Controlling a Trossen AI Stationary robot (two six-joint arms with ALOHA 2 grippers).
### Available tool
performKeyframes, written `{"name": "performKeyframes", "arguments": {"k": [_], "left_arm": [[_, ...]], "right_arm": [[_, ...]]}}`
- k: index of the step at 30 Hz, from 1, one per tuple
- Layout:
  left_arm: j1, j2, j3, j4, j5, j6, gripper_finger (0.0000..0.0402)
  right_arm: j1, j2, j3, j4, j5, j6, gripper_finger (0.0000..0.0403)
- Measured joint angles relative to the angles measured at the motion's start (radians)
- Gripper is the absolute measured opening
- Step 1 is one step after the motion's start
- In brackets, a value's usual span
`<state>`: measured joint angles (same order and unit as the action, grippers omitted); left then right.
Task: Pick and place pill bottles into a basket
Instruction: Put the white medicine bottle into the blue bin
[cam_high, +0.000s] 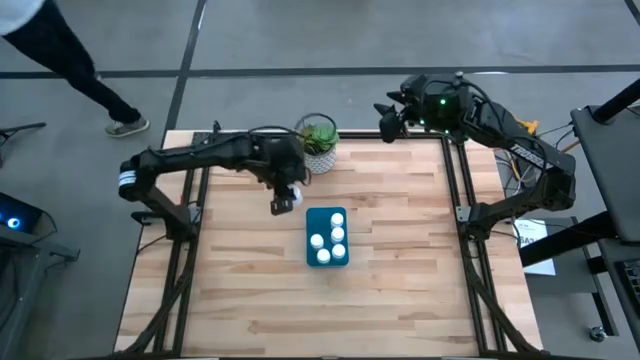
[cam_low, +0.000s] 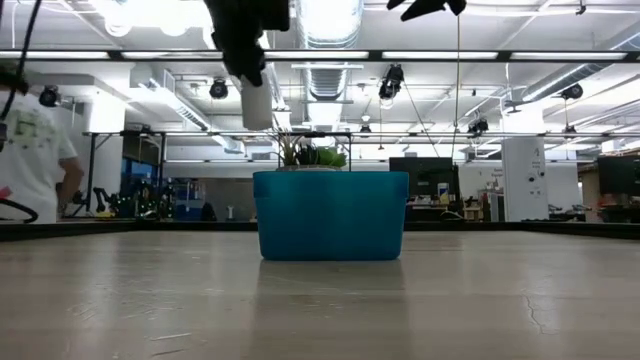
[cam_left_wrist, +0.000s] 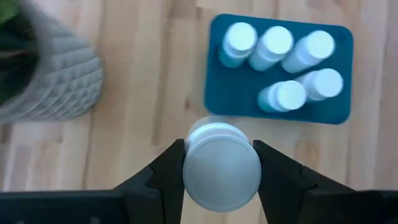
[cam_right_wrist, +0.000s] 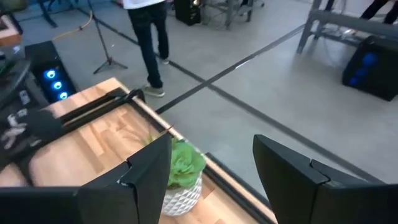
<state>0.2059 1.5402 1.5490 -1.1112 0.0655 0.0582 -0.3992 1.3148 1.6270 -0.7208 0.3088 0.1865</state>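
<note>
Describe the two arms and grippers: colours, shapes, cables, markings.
Both arms are black, built of jointed tubular links. The left arm has a white band near its base end. The right arm shows a green light on its wrist and loose black cables along its links. The left gripper has two black wedge-shaped fingers; the right gripper has two broad, flat black fingers.
</note>
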Motion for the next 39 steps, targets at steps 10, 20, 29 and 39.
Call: {"name": "performKeyframes", "arguments": {"k": [10,20,29,39], "left_arm": [[-0.099,0.192,0.201,-0.069,-0.060,0.009,0.0141],[-0.103,0.281,0.212,-0.062,-0.071,0.050,0.0141],[-0.127,0.344,0.212,0.016,-0.068,0.054,0.0141],[-0.155,0.426,0.206,0.064,-0.056,0.054,0.0141]], "right_arm": [[-0.021,-0.051,0.006,-0.009,0.013,-0.002,0.0219],[-0.021,-0.078,0.006,-0.031,0.039,-0.002,0.0219],[-0.020,-0.078,0.006,-0.099,0.040,0.045,0.0219],[-0.018,-0.078,0.006,-0.109,0.031,0.050,0.0219]]}}
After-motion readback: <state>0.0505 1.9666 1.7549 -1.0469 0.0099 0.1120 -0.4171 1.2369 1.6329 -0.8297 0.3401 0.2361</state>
